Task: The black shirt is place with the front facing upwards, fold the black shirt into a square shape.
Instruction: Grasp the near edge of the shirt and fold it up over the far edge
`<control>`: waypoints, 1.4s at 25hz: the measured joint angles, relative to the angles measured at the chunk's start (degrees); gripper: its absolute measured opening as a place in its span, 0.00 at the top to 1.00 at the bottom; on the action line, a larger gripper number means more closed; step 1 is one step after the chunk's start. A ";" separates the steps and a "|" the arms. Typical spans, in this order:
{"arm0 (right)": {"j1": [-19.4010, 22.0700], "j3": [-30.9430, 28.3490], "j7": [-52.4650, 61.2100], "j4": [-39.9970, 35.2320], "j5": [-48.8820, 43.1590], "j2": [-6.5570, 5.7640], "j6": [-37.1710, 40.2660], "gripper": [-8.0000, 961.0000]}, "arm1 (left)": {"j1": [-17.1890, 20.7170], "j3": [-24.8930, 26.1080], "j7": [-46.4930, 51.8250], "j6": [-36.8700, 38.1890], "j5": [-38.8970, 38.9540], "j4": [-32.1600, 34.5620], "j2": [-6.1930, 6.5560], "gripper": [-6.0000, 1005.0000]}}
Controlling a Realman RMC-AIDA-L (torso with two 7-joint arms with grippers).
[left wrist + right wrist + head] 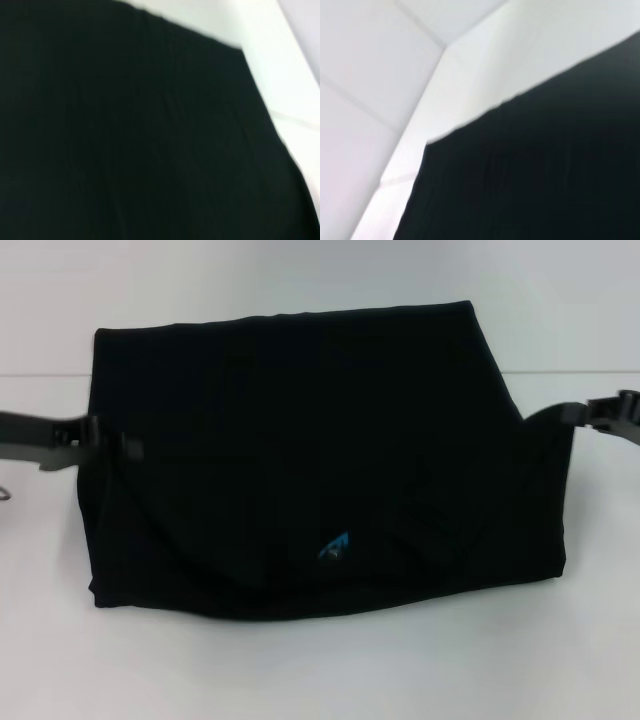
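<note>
The black shirt (pixel 320 450) lies folded into a wide block in the middle of the white table (pixel 300 670). A small blue mark (pixel 335 546) shows near its front edge; no white lettering shows. My left gripper (pixel 118 443) is at the shirt's left edge and shut on the cloth there. My right gripper (pixel 572 413) is at the right edge, where the cloth is drawn up to it. Black cloth fills the left wrist view (pixel 130 140) and much of the right wrist view (pixel 545 170). Neither wrist view shows fingers.
The white table runs on all sides of the shirt, with a seam or back edge (pixel 40 374) behind it. A small metal part (pixel 5 492) shows at the far left.
</note>
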State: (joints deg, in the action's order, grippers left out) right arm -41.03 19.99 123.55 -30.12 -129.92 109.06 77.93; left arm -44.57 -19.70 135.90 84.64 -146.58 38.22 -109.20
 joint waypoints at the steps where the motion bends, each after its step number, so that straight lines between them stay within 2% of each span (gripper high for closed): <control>1: -0.04 0.00 -0.52 0.32 0.70 0.82 -2.00 0.95 | 0.55 0.01 -0.02 -2.86 2.01 -0.03 -0.88 0.94; 4: -0.25 0.03 -1.87 0.41 1.58 2.69 -7.19 0.95 | 1.64 0.02 -0.24 -6.24 5.49 -0.33 -1.73 0.94; 8: -0.37 -0.15 -2.57 0.47 1.83 4.01 -12.19 0.95 | 3.50 0.04 -0.73 -9.34 10.77 -0.71 -2.10 0.94; 14: 0.31 -0.35 -3.79 0.94 6.20 4.40 -15.59 0.95 | 5.90 0.05 -1.74 -11.94 17.45 -1.12 -2.14 0.94; 18: -0.15 -0.10 -4.72 2.53 7.60 4.70 -17.39 0.95 | 5.97 -0.03 -2.49 -14.11 17.91 -2.03 -2.56 0.94; 25: -1.85 0.14 -8.17 4.24 8.07 6.33 -21.45 0.95 | 5.62 -0.15 -3.12 -20.17 18.03 -2.30 -3.56 0.94; 35: -3.00 0.96 -11.05 4.54 9.34 6.66 -23.52 0.95 | 4.44 -1.49 -5.36 -27.47 18.71 -3.84 -5.05 0.93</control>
State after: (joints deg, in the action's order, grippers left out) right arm -44.04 20.95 112.51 -25.58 -120.58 115.72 54.41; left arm -40.13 -21.19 130.53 57.17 -127.87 34.38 -114.25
